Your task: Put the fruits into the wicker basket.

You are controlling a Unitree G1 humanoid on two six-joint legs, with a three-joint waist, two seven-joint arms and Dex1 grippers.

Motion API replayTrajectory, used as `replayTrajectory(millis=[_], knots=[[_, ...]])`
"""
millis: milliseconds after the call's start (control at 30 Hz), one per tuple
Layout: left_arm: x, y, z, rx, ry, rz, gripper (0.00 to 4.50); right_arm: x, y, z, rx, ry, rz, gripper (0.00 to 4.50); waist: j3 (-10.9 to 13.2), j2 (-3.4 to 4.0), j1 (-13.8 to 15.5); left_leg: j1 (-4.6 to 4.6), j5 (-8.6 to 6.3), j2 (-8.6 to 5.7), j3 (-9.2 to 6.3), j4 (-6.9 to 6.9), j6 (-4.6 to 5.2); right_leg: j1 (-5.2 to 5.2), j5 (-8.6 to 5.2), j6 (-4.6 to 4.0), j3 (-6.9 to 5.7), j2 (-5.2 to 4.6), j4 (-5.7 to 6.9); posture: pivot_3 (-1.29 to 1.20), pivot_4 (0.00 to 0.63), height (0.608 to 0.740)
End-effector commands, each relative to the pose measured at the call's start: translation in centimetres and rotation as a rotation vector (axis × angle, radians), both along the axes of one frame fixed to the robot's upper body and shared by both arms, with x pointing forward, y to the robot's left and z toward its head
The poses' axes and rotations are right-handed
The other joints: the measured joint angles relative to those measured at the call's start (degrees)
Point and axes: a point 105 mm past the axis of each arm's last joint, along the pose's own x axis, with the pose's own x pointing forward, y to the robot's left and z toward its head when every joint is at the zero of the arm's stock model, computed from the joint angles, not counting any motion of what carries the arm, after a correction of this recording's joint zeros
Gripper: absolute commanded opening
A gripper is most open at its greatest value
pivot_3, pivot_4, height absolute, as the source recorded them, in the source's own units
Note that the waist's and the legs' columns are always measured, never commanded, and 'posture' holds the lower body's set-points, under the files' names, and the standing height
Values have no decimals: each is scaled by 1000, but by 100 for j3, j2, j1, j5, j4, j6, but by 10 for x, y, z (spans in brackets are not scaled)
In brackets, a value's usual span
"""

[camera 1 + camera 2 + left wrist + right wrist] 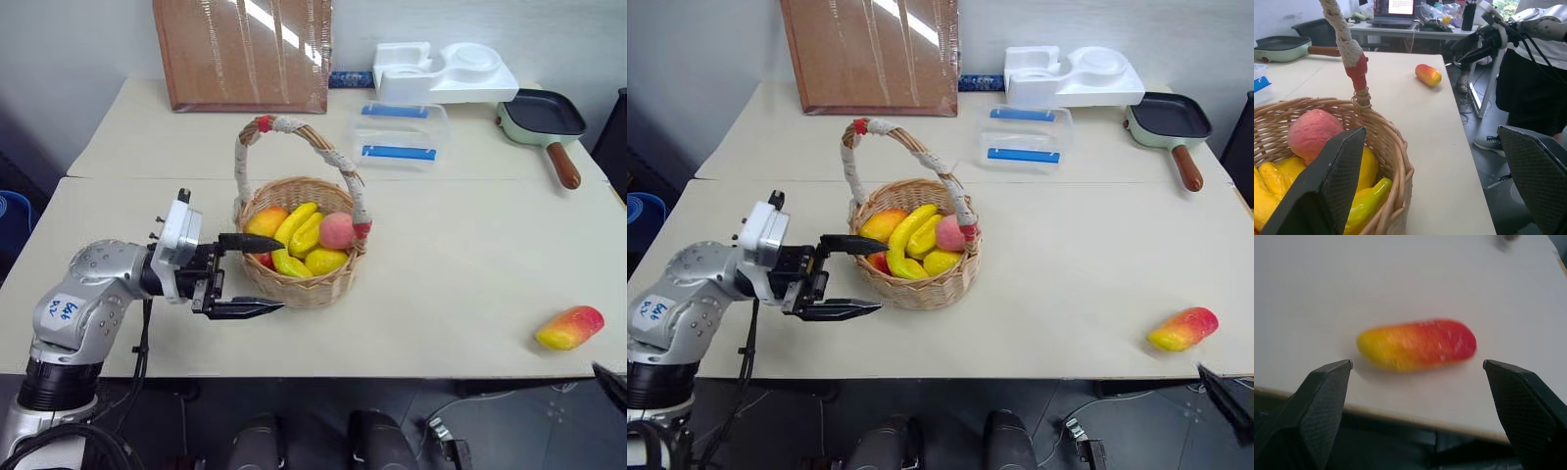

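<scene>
The mango [569, 328] lies on its side near the front right corner of the counter [451, 284], close to the front edge and well apart from the wicker basket [300, 284]. That spot is the main hazard: the fruit is smooth and rounded, so a jaw that meets it off-centre would probably roll or skid it, and little surface lies between it and the drop to the floor. The right gripper [1415, 369] faces it from off the front edge with jaws spread wide and empty, one to either side of the mango's ends in the right wrist view; closing along the long axis looks likely to squirt it out.

The left gripper [245, 274] is beside the basket's near left wall, jaws wide open and holding nothing, its upper finger over the rim. A nudge there could shift or tip the light basket, which already holds the peach [337, 230], bananas [299, 240] and another mango-like fruit.

The counter is pale, matte and smooth, made of two tables butted together. Along its far edge stand a brown board [245, 54], a clear lidded box [400, 135], a white moulded tray [446, 70] and a green pan [544, 117]. The left wrist view shows a further desk with a laptop behind.
</scene>
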Motion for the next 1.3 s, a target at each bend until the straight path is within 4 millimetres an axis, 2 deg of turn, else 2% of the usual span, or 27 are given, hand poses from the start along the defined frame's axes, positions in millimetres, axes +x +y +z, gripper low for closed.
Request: replayTrajectory(millis=[33, 133, 200, 300, 433, 500, 633, 767, 900, 1000, 1067, 1133, 1200, 1267, 1300], knots=[[-6, -3, 10, -3, -51, -39, 4500, 3, -3, 27, 18, -97, -40, 4468, 0, 0, -20, 1, 0, 0, 0, 0, 0, 1, 0, 0, 2, 0, 0, 0, 150, 740], [-7, -6, 12, -8, -63, -45, 4500, 19, -6, 45, 93, -107, -65, 4468, -2, 3, -18, 0, -1, 1, -1, 1, 1, 1, -1, -2, 6, -2, -1, 0, 150, 740], [-7, -7, 12, -8, -68, -44, 4500, 35, -11, 52, 149, -39, -102, 4468, -4, 7, -14, 0, -2, -1, 0, 2, 5, 0, -1, -2, 10, -7, -1, 0, 150, 740], [-7, -9, 11, -6, -77, -42, 4500, 55, -22, 47, 240, 200, -223, 4468, -4, 6, 3, -2, -1, -2, 1, 3, 10, -2, -1, -2, 13, -12, -1, 0, 150, 740], [-11, -8, 8, -2, -70, -30, 4500, 80, -33, 48, 334, 344, -414, 4468, -5, 3, 49, -14, 0, -4, -8, 6, 10, -9, 0, -3, 6, -8, 1, 0, 150, 740], [-13, -8, 5, 6, -65, -24, 4500, 93, -31, 48, 363, 374, -464, 4468, -5, 4, 59, -19, 0, -6, -8, 13, 10, -11, 0, -3, 9, -8, 2, 0, 150, 740], [-17, -5, 5, 17, -66, -1, 4500, 108, -25, 29, 352, 488, -504, 4468, -6, 4, 102, -33, 3, -11, -11, 16, 13, -15, 1, 0, 8, -5, 4, 0, 150, 740], [-20, -3, 7, 21, -80, 22, 4500, 112, -19, 8, 351, 584, -508, 4468, -6, 4, 152, -40, 3, -13, -4, 17, 13, -15, 2, 2, 10, -1, -1, 0, 150, 740], [-22, 0, 10, 24, -93, 52, 4500, 119, 4, -17, 426, 674, -417, 4468, -6, 4, 163, -38, 4, -8, -2, 21, 11, -12, 2, 3, 11, 6, -2, 0, 150, 740], [-22, 3, 9, 29, -95, 70, 4500, 127, 16, -22, 472, 689, -372, 3971, -20, -20, 132, -35, 4, -4, -2, 22, 10, -8, 2, 2, 12, 10, -1, 0, 150, 740], [-22, 5, 9, 32, -96, 83, 4500, 134, 19, -18, 498, 671, -365, 3371, -27, -33, 62, -34, 5, 5, -2, 21, 5, -8, 3, 1, 13, 22, -3, 0, 150, 740], [-22, 8, 10, 35, -97, 97, 4500, 142, 20, -11, 515, 646, -357, 2588, -28, -35, 9, -34, 7, 10, -3, 21, 2, -8, 4, -1, 15, 28, -2, 0, 150, 740], [-21, 12, 10, 35, -94, 120, 4500, 154, 33, 6, 513, 592, -256, 2133, -28, -33, -68, -30, 7, 13, -5, 16, 1, -10, 5, -4, 22, 32, -3, 0, 150, 740], [-20, 19, 10, 22, -84, 157, 4500, 169, 67, 39, 493, 499, -20, 1917, -23, -24, -116, -29, 9, 15, -7, 12, -2, -14, 5, -4, 26, 34, -1, 0, 150, 740], [-20, 23, 9, 20, -79, 174, 4500, 170, 84, 52, 455, 476, 96, 1917, -17, -9, -129, -29, 9, 17, -8, 10, -3, -20, 5, -4, 29, 36, 0, 0, 150, 740]])
